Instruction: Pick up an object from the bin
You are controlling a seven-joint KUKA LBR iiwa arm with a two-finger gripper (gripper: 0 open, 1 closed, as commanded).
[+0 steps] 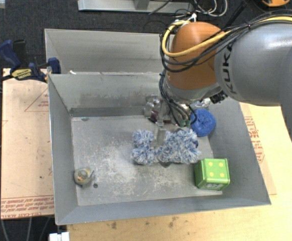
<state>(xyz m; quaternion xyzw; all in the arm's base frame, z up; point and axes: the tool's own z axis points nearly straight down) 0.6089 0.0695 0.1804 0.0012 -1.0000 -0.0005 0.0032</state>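
My gripper (160, 134) hangs under the orange wrist cover in the middle of the bin. Its tip is down on a fluffy blue-and-white chenille cloth (178, 147), at the dip between the cloth's left and right clumps. A blue ball (204, 123) lies just to the right of the gripper, partly hidden by the wrist. A green cube with yellow dots (212, 173) stands in front of the cloth's right end.
A small brownish, shell-like thing (83, 175) lies near the bin's front left corner. The arm comes in from the right and covers the bin's back right part.
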